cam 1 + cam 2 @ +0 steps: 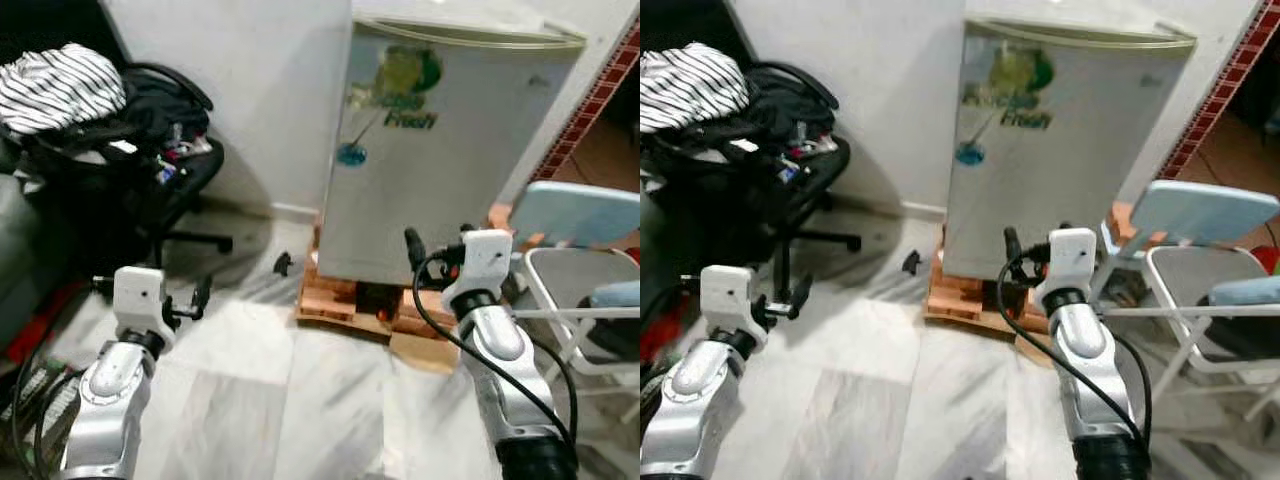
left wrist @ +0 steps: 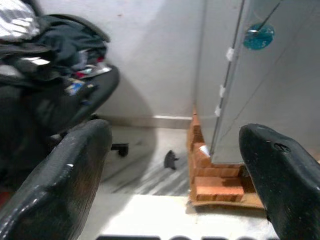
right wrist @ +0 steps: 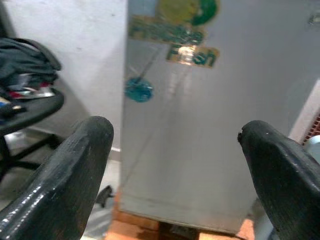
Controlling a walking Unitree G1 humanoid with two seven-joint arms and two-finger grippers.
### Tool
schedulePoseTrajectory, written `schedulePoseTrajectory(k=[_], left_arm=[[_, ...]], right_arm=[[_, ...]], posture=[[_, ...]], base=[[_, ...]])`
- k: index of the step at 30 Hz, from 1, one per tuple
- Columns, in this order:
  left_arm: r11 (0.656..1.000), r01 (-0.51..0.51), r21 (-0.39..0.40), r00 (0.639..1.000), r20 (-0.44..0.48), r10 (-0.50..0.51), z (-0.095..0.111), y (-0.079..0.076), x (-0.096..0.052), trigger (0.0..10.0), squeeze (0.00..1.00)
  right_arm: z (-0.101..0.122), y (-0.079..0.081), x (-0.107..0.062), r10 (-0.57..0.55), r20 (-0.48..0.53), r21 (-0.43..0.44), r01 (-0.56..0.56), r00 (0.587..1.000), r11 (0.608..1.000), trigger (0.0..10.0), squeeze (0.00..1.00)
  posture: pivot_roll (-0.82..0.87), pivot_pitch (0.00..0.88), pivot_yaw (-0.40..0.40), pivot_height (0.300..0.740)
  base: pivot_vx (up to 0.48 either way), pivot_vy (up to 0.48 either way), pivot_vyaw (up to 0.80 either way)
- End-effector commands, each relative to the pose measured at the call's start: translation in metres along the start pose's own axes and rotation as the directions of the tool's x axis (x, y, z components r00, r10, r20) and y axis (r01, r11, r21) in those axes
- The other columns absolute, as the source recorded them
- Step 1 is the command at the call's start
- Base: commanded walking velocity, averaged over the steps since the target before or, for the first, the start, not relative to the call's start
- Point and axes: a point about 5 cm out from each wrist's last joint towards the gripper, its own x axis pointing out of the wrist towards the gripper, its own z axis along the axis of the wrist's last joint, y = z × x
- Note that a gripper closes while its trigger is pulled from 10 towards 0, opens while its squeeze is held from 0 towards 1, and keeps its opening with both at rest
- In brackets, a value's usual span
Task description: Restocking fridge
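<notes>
Looking down through the left eye view, we see a small grey fridge (image 1: 440, 160) with its door shut, standing on a low stack of bricks (image 1: 345, 300) against the white wall. A green sticker (image 1: 400, 85) and a round blue one (image 1: 351, 154) sit on the door. Our right gripper (image 1: 438, 250) is raised before the lower part of the door, near it but, as far as the blur lets us judge, not touching. Our left gripper (image 1: 190, 298) hangs over the pale floor (image 1: 260, 390), well apart from the fridge and off to its left. An office chair (image 1: 150, 170) heaped with clothes, a striped garment (image 1: 60, 85) on top, stands at far left; a white folding chair (image 1: 580, 260) stands to the right.

From the right eye view the layout reads the same, the right gripper's fingers (image 1: 1012, 245) dark against the fridge's bottom edge.

Through the left wrist view, the two black fingers (image 2: 65, 180) stand wide apart with nothing between them; past them lie the fridge's corner and the bricks, with a small dark object (image 2: 171, 159) on the floor beside them.

Through the right wrist view, the jaws are likewise spread wide and hold nothing, and the fridge door fills the gap between the fingers (image 3: 65, 180), squarely ahead of them.
</notes>
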Motion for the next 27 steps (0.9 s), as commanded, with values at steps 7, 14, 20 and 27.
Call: schedulePoseTrajectory(k=[7, 14, 20, 27], left_arm=[[1.0, 0.011, 0.024, 1.0, 0.006, -0.011, 0.004, 0.0, 0.001, 10.0, 0.0], [1.0, -0.02, 0.011, 1.0, -0.017, 0.02, -0.002, 0.0, 0.0, 10.0, 0.0], [1.0, -0.012, 0.018, 1.0, -0.019, 0.012, -0.007, -0.005, -0.007, 10.0, 0.0], [0.998, 0.013, 0.063, 1.0, 0.013, -0.014, -0.004, -0.008, -0.01, 10.0, 0.0]], right_arm=[[0.007, 0.003, 0.003, 0.035, 0.014, 0.087, -0.036, 0.999, 0.996, 10.0, 0.0], [0.002, 0.008, -0.004, 0.049, -0.002, 0.107, -0.049, 0.999, 0.993, 10.0, 0.0], [-0.004, 0.008, -0.006, 0.052, -0.024, 0.12, -0.049, 0.998, 0.992, 10.0, 0.0], [0.001, 0.01, 0.0, 0.072, -0.009, 0.104, -0.071, 0.997, 0.992, 10.0, 0.0]], posture=[[0.04, 0.0, -0.031, 0.74], [0.05, 0.0, -0.04, 0.74], [0.07, 0.0, -0.053, 0.74], [0.08, 0.0, -0.063, 0.74]], base=[[0.273, 0.395, 0.0], [0.275, 0.394, 0.0], [0.268, 0.399, -0.51], [0.421, 0.057, -0.8]])
